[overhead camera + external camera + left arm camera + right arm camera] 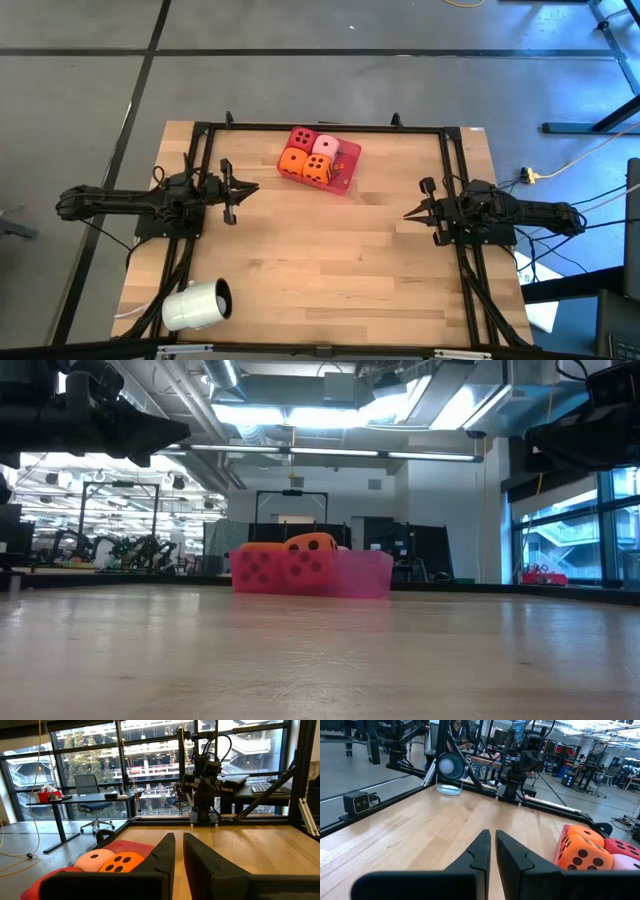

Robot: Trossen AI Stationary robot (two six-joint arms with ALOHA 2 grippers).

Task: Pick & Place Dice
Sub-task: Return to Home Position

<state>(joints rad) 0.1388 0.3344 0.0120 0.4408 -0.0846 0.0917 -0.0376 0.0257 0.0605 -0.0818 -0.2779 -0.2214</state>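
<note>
Red flat tray (349,168) holds four soft pipped cubic dice (318,167); left gripper (252,188), right gripper (410,214) closed, empty.

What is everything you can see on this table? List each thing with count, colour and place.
orange dice: two, orange, in the tray, near side
red die: one, red, in the tray, far side
pink die: one, pale pink, beside the red die
tray: one, red, table's far middle
cup: one, white, near left corner
table: one, light wood
left end effector: one, dark, shut, empty, left side
right end effector: one, dark, shut, empty, right side
</note>
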